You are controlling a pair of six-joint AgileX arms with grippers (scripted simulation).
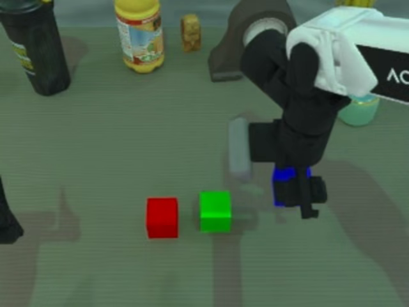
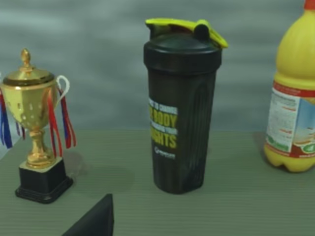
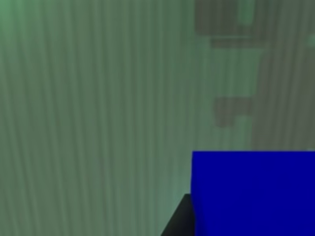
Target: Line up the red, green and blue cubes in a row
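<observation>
The right arm reaches in from the top view's right, bent down over the surface [image 1: 96,141]; its hand [image 1: 295,192] is closed around the blue cube [image 1: 284,176], right of the green cube [image 1: 215,212], with the red cube [image 1: 162,217] further left, the two near but apart; the right wrist view shows the blue cube's face [image 3: 253,191] close up; the left hand [image 1: 7,224] sits parked at the left edge, fingers impossible to judge; its wrist view alone shows a trophy [image 2: 37,128] beside the black shaker [image 2: 181,108].
</observation>
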